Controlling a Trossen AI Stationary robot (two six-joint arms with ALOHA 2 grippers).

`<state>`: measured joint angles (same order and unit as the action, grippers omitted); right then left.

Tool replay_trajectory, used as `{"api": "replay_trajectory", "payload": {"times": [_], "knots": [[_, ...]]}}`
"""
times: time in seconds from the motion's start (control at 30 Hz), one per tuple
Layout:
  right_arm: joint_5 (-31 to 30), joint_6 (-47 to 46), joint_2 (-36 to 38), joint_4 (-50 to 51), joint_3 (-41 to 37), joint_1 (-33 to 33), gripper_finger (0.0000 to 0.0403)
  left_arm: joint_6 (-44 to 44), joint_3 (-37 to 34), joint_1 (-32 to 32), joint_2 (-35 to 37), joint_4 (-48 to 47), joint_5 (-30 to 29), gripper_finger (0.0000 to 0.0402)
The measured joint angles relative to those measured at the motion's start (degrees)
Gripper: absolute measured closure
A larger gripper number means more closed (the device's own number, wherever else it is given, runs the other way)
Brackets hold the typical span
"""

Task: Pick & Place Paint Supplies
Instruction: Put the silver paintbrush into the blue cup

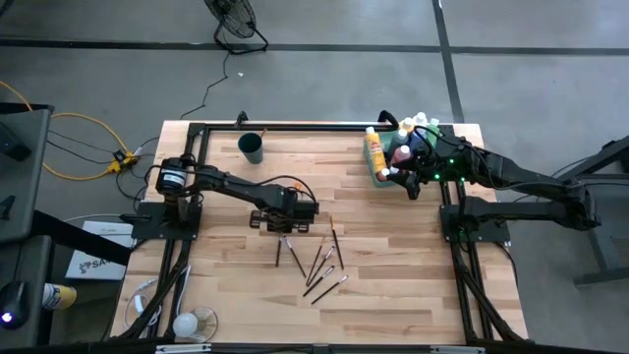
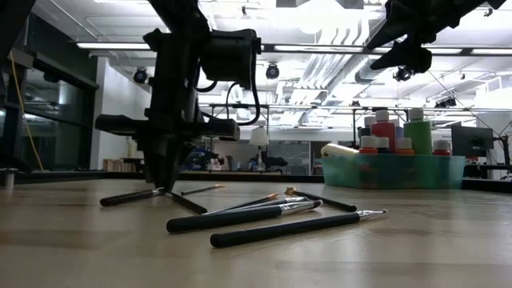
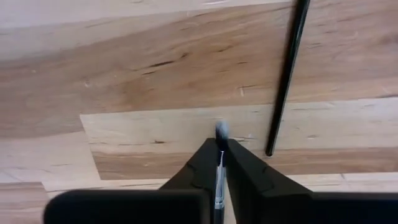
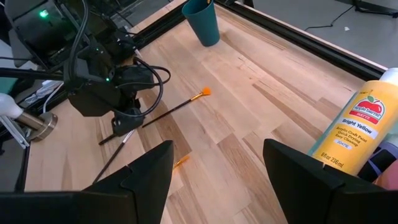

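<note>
Several thin dark-handled paintbrushes [image 1: 322,265] lie loose on the wooden table [image 1: 413,285] near its middle. My left gripper [image 1: 285,224] points straight down among them, shut on one paintbrush [image 4: 117,154] with a pale bristle tip [image 3: 221,129]. Another brush [image 3: 286,81] lies just beside the fingers. At the far right, a green tray [image 1: 378,172] holds capped paint bottles [image 2: 400,132], a yellow one [image 4: 354,134] among them. My right gripper [image 4: 217,149] hangs open above the tray, holding nothing. My left gripper pinches the paintbrush between its two fingers at the metal ferrule [image 3: 219,168], just behind the bristles. The fingers come from above, pointing down. The bristle tip sticks out past the fingertips. The handle [image 4: 102,169] lies along the table.
A dark teal cup [image 1: 252,147] stands at the far left of the table. A brush with orange bristles [image 4: 204,93] lies close to the left gripper. Bare wood lies between the brushes and the tray, and along the near edge.
</note>
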<state>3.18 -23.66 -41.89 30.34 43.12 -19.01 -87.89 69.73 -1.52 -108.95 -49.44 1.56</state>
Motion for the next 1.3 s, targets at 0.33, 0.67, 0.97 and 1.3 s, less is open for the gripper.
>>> {"api": "replay_trajectory", "payload": {"times": [0.33, 0.67, 0.97, 1.3], "knots": [[0.0, 0.0, 0.0, 2.4, 0.0, 0.0, 0.016, 7.6, 0.0, 0.0, 0.5, -0.1, -0.4, 0.0398], [0.0, -0.1, 0.0, 2.8, 0.0, 0.0, 0.016, 13.2, -0.3, 0.0, 7.9, -0.6, -9.8, 0.04], [-0.2, -0.3, 0.0, 0.3, 0.0, 0.0, 0.016, 14.2, -0.2, 0.0, 20.3, -4.2, -31.0, 0.0401], [-3.1, -0.3, -0.2, -4.6, 0.0, 0.0, 0.016, 17.8, -0.1, 3.8, 30.8, -9.1, -59.1, 0.0402]]}}
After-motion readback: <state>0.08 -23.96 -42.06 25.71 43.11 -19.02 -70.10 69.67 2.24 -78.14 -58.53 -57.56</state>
